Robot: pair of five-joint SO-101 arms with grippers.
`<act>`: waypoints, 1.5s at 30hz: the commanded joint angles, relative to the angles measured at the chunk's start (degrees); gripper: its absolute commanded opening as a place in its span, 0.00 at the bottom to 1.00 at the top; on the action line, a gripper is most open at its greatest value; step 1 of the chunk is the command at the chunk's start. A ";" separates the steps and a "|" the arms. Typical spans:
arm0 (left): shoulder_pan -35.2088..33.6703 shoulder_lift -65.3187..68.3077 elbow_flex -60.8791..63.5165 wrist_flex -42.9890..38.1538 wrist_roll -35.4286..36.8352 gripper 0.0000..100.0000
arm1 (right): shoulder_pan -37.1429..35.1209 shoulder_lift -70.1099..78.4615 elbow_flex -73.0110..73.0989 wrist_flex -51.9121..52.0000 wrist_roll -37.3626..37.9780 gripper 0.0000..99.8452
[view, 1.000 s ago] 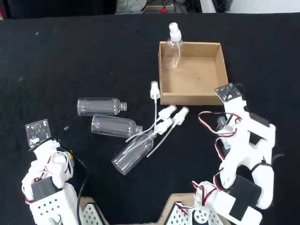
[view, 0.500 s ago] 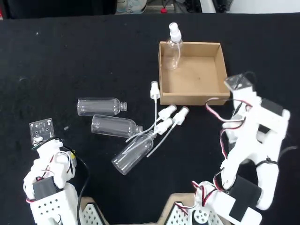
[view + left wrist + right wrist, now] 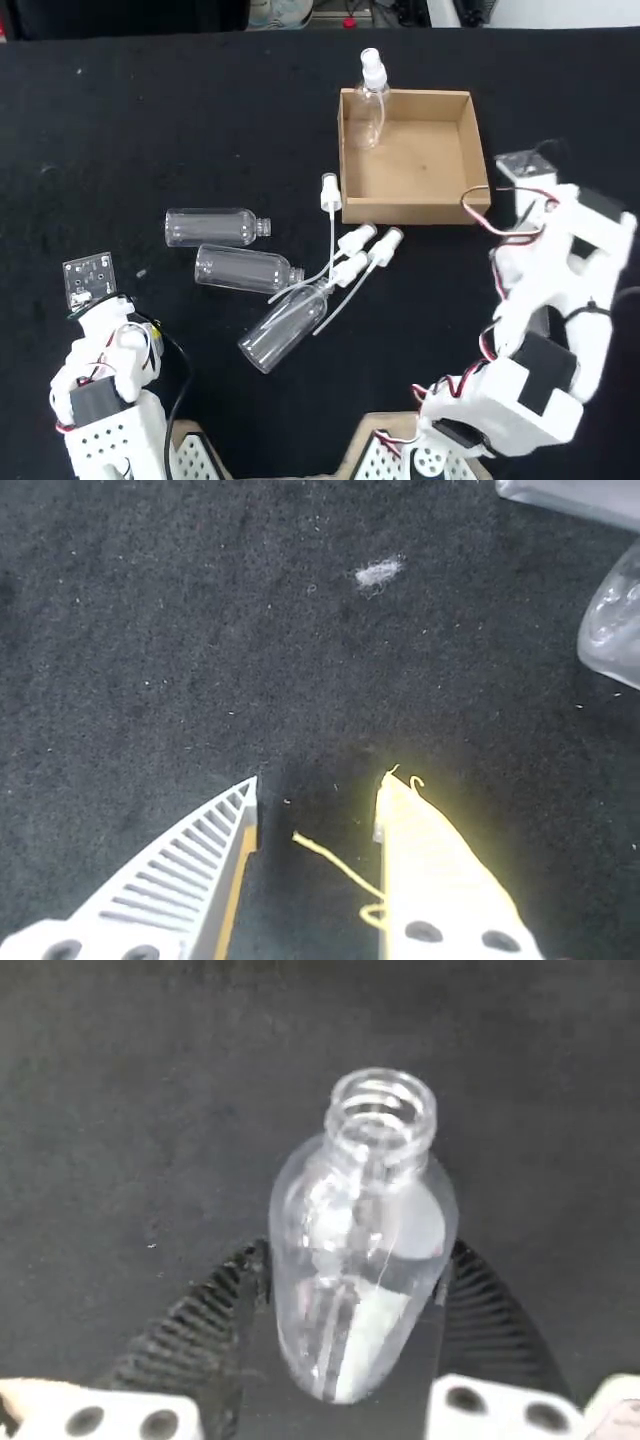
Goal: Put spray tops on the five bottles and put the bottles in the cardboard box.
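Note:
A clear uncapped bottle (image 3: 355,1260) stands between the fingers of my right gripper (image 3: 355,1258), which is shut on its body, neck pointing away over the black table. My right arm (image 3: 555,265) is raised just right of the cardboard box (image 3: 470,150). A bottle with a spray top (image 3: 370,100) leans in the box's far left corner. Three uncapped bottles (image 3: 215,227) (image 3: 245,268) (image 3: 285,325) lie left of the box. Several loose spray tops (image 3: 358,240) lie beside them. My left gripper (image 3: 318,783) is open and holds nothing, low over bare cloth; its arm (image 3: 100,360) is at the near left.
A black cloth (image 3: 150,120) covers the table. Two bottle bodies (image 3: 610,620) show at the edge of the left wrist view, apart from that gripper. The long dip tubes of the spray tops (image 3: 333,235) cross over the nearest lying bottle.
My right arm has lifted and swung right and farther back, to beside the box's right wall. The left arm shifted only slightly. The bottles and spray tops on the table have not moved.

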 commanded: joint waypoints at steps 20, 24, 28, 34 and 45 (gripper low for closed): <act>0.57 -0.44 1.19 0.44 -0.53 0.19 | 4.31 -19.74 22.11 -38.24 -18.64 0.24; 0.57 -0.44 1.19 0.44 -0.53 0.19 | 4.31 -18.68 25.27 -46.24 -24.09 0.24; 0.48 -0.44 1.19 0.44 -0.53 0.19 | 3.78 -19.03 26.77 -46.07 -29.10 0.24; 0.48 -0.44 1.19 0.44 -0.53 0.19 | 4.13 -19.03 30.55 -45.98 -31.91 0.24; 0.48 -0.44 1.19 0.44 -0.53 0.19 | 4.22 -19.12 31.52 -45.98 -32.09 0.25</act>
